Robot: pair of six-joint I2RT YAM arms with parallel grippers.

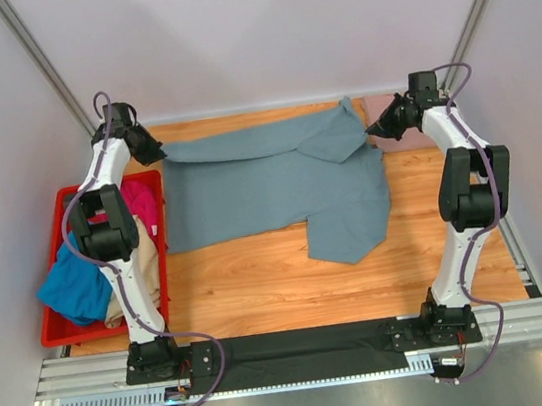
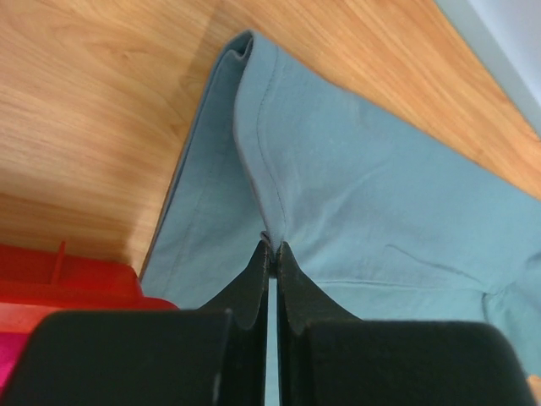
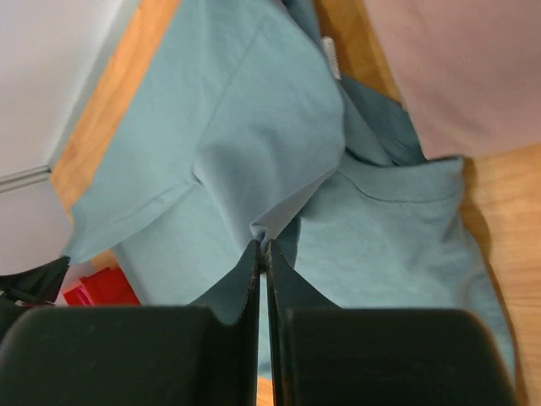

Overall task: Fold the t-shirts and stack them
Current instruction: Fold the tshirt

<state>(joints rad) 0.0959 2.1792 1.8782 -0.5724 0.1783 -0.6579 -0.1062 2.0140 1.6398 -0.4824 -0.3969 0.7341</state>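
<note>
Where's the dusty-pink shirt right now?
Far right corner of the table: the dusty-pink shirt lies flat just right of the grey-blue shirt, beyond the right gripper in its wrist view.

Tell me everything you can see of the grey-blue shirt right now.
The grey-blue shirt is plain soft cloth with stitched hems, spread mostly flat on the wooden table. A flap of it lies folded over at the far right. The left gripper is shut on its far left edge, the right gripper on a fold at its far right.
</note>
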